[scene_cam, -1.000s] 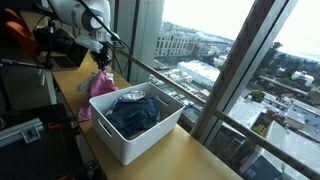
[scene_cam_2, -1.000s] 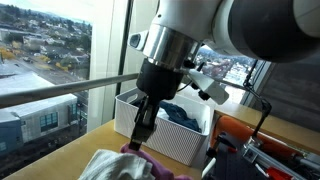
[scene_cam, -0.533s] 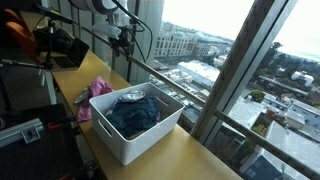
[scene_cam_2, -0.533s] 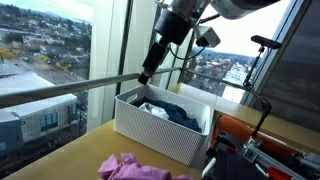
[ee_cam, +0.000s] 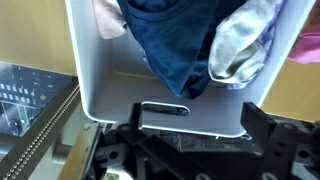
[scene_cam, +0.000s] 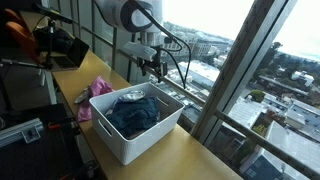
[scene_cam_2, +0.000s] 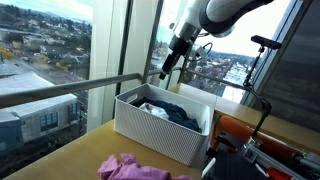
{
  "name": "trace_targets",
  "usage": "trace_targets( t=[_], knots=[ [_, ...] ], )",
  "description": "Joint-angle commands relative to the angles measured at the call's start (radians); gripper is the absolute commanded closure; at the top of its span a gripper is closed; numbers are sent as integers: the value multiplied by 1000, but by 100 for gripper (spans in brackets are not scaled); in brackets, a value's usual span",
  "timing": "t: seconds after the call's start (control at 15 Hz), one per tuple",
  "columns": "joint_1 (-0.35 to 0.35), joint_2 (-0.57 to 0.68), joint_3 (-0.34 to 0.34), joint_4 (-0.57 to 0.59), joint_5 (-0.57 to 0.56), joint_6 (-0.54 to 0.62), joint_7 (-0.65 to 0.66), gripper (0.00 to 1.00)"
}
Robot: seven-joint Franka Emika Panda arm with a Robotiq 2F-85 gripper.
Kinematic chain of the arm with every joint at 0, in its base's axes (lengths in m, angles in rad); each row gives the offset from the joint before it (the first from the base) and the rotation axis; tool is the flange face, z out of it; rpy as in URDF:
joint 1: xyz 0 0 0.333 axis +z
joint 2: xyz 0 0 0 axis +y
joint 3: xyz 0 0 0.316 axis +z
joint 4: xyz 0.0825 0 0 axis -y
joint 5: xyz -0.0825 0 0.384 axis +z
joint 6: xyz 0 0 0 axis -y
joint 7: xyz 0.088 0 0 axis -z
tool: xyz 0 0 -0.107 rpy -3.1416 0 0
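White plastic forms the bin (scene_cam: 135,148), which stands on the wooden worktop (scene_cam: 190,160) close against a tall window. The pincer (scene_cam: 152,68) hangs in the air above the bin's far rim on the window side, well clear of everything. In an exterior view (scene_cam_2: 166,72) it points downward over the back corner of the bin (scene_cam_2: 160,135). Its jaws stand wide apart, and nothing is caught between them. The wrist view shows the two dark fingers (ee_cam: 275,135) spread to either side, with only the bin wall (ee_cam: 110,90) below them.

Inside the bin lies a crumpled dark blue garment (scene_cam: 132,115) that fills most of the space and stays below the rim. A pale garment (ee_cam: 240,45) is bunched just beside it, touching it. In an exterior view the blue garment (scene_cam_2: 182,115) slumps toward the far wall.

A pink cloth (scene_cam: 98,90) lies on the worktop outside the bin, heaped beside one long side of it. In an exterior view the cloth (scene_cam_2: 130,168) sits in front of the bin's long side, near the worktop's edge. City buildings and streets show through the glass beyond.
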Motion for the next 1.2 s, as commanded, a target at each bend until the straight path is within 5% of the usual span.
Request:
trace_targets(
  t=[0.0, 0.6, 0.67, 1.13],
  knots=[
    [-10, 164, -6, 84, -1, 15, -13, 0],
    [3, 478, -35, 211, -38, -42, 31, 0],
    [7, 491, -37, 212, -43, -44, 38, 25],
    [11, 380, -26, 148, -54, -100, 49, 69]
  ],
)
